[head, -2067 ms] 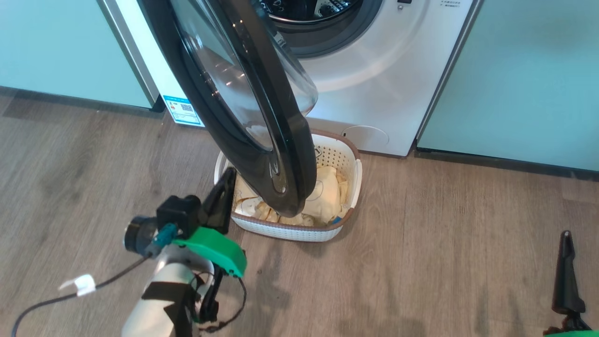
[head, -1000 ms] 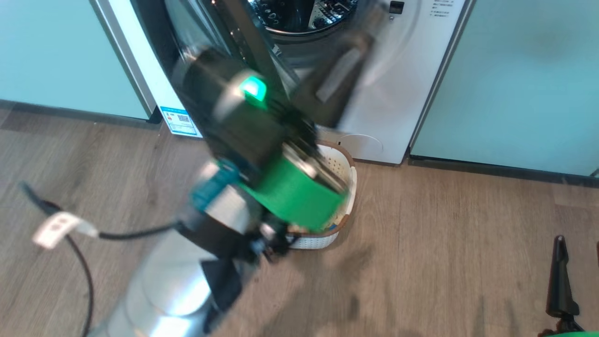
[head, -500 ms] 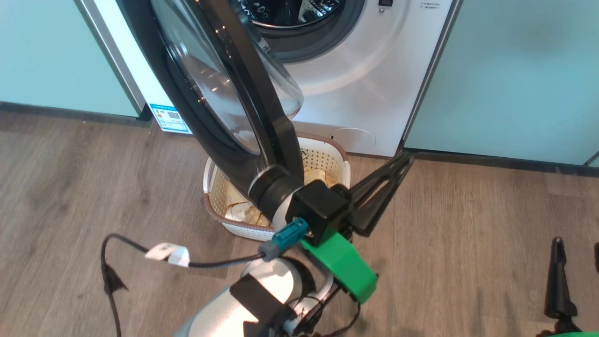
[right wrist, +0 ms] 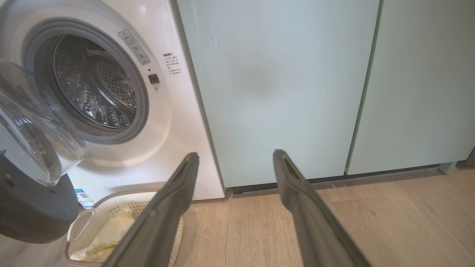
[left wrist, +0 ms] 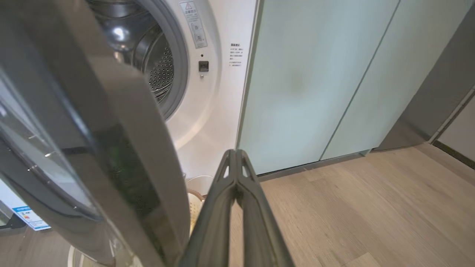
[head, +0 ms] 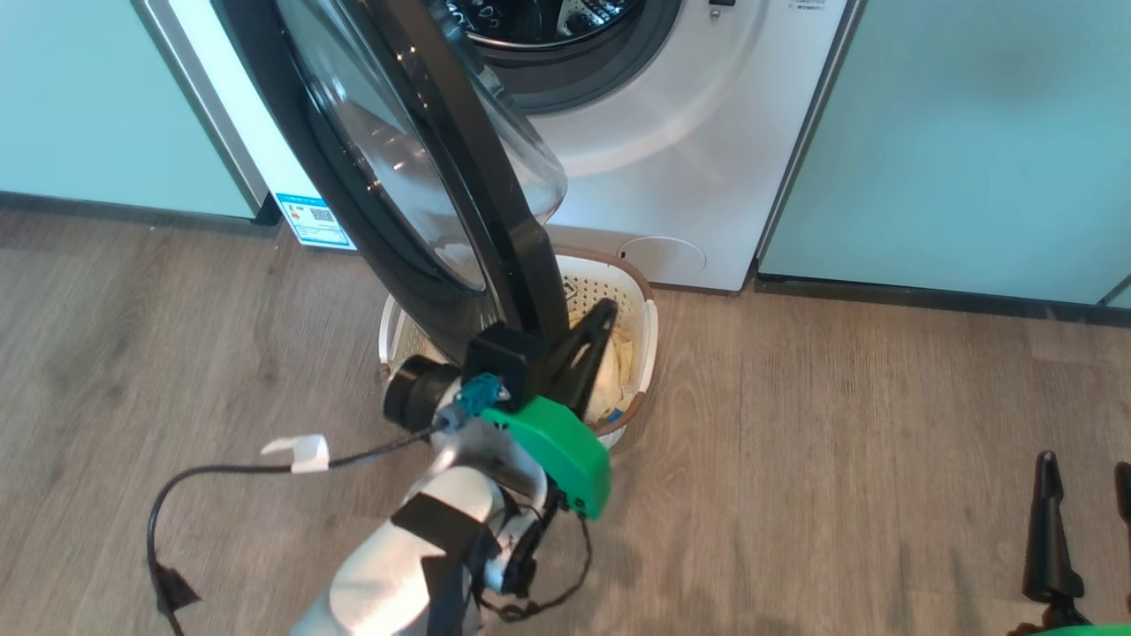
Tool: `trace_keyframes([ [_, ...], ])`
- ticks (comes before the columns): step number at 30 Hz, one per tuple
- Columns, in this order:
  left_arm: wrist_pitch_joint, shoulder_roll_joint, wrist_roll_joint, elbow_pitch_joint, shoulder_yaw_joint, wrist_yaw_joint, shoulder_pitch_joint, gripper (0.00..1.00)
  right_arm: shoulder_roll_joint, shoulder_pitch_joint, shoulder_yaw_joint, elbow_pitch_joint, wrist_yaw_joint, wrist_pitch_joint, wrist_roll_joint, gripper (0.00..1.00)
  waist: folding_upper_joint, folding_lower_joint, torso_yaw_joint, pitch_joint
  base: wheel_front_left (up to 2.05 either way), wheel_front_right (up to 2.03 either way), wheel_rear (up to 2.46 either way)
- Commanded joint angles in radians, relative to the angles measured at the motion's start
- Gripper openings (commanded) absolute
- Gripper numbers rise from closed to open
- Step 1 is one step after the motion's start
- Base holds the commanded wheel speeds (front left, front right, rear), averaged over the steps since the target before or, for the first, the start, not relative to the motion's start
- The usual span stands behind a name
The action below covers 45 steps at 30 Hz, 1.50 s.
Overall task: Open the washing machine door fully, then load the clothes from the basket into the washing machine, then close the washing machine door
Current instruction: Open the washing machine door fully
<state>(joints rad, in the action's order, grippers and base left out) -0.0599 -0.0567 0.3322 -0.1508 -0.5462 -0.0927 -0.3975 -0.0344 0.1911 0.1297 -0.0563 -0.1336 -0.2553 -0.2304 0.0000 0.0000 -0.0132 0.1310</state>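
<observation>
Wood-look floor (head: 839, 424) runs back to a bank of pale-green cabinets (head: 954, 132), with the laundry job in its opening step.

Nearest the robot, well to the right of the basket (head: 643, 287), the right gripper (right wrist: 236, 157) hangs with its two dark fingers spread wide and nothing between them. It is probably parked clear until the way to the laundry is open.

The left gripper (head: 605, 309) reaches over the basket's near right side, its fingers clenched into a single blade and gripping nothing. It sits just beside the lower edge of the washing machine door (head: 495, 221), on the side facing the drum. That reads as a set-up for shoving the door wider rather than for picking anything up. Whether it touches the door cannot be told.

The clothes (right wrist: 111, 233) lie heaped in the basket as soft pale-yellow folds marked with thin dark lines.

The door looms over the basket's left half, only partly swung out and so blocking a straight reach in. Its wide black rim is glossy and its domed clear glass bulges toward the drum.

Directly behind the basket stands the washing machine (head: 689, 177). It is white-fronted, with a grey gasket ringing a perforated steel drum (right wrist: 92, 89) that looks bare.
</observation>
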Motion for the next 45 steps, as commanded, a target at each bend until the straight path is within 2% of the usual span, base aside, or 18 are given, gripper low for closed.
trace_keyframes([
  [1,-0.015,-0.015,0.005,0.003,0.046,-0.005,-0.063,0.00,-0.016,-0.047,-0.019,-0.025,0.003,-0.006,-0.005,1.00,0.0000,0.0000,-0.001,0.000,0.00,0.00,0.00],
  [11,-0.067,-0.010,0.022,-0.119,0.054,0.007,-0.117,0.00,-0.016,-0.049,-0.020,-0.017,0.003,-0.006,-0.013,1.00,0.0000,0.0000,-0.003,0.002,0.00,0.00,0.00],
  [21,-0.089,-0.006,0.032,-0.157,0.047,-0.003,-0.138,0.00,-0.016,-0.047,-0.016,-0.015,0.003,-0.006,-0.020,1.00,0.0000,0.0000,0.011,0.007,0.00,0.00,0.00],
  [27,-0.095,-0.006,0.037,-0.142,0.038,-0.012,-0.126,0.00,-0.016,-0.044,-0.006,-0.015,0.003,-0.006,-0.019,1.00,0.0000,0.0000,0.048,0.012,0.00,0.00,0.00],
  [45,-0.095,-0.027,0.029,0.002,0.011,-0.078,-0.021,0.00,-0.016,-0.041,0.003,-0.010,0.003,-0.006,-0.007,1.00,0.0000,0.0000,0.200,0.019,0.00,0.00,0.00],
])
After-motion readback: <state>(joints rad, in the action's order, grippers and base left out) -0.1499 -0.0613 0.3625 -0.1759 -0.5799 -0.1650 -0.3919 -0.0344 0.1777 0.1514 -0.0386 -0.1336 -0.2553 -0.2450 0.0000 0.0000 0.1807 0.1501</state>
